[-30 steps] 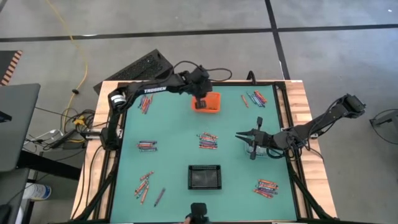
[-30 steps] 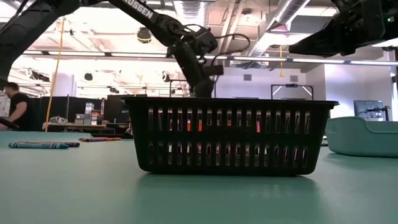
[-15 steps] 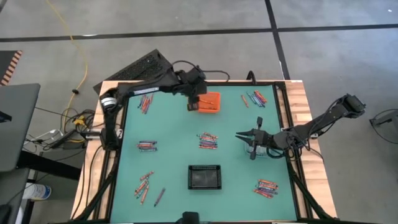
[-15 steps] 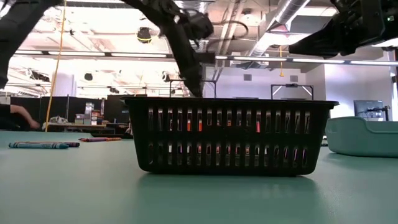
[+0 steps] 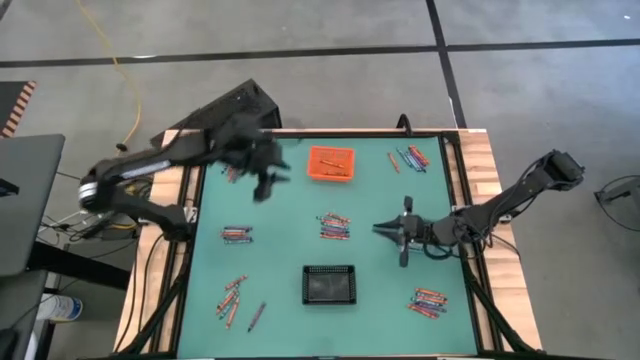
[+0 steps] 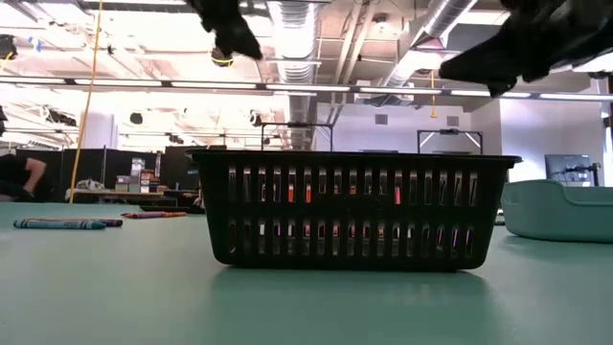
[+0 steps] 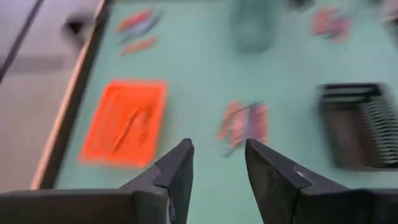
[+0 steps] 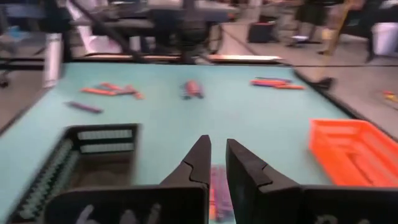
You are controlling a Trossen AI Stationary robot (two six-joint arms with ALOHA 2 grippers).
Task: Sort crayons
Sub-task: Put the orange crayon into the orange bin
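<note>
Here your left gripper (image 5: 263, 187) hangs with empty, parted jaws beside the orange bin (image 5: 331, 163); your right gripper (image 5: 385, 230), jaws narrow and empty, sits well apart from it.

The high view looks straight down from well above my table (image 5: 290, 200), taking in the whole green surface with my left arm in the left of the frame and my right arm in the right. The low view sits at table-top height, close behind the black bin (image 6: 352, 208), which fills the frame's centre, and faces level into the room beyond. My left wrist view looks steeply down past my own fingers (image 7: 177, 177) onto the orange bin (image 7: 125, 121) and the black bin. My right wrist view looks low across the table. Both wrist views share the orange bin, the black bin and the centre crayons (image 7: 244, 122).
</note>
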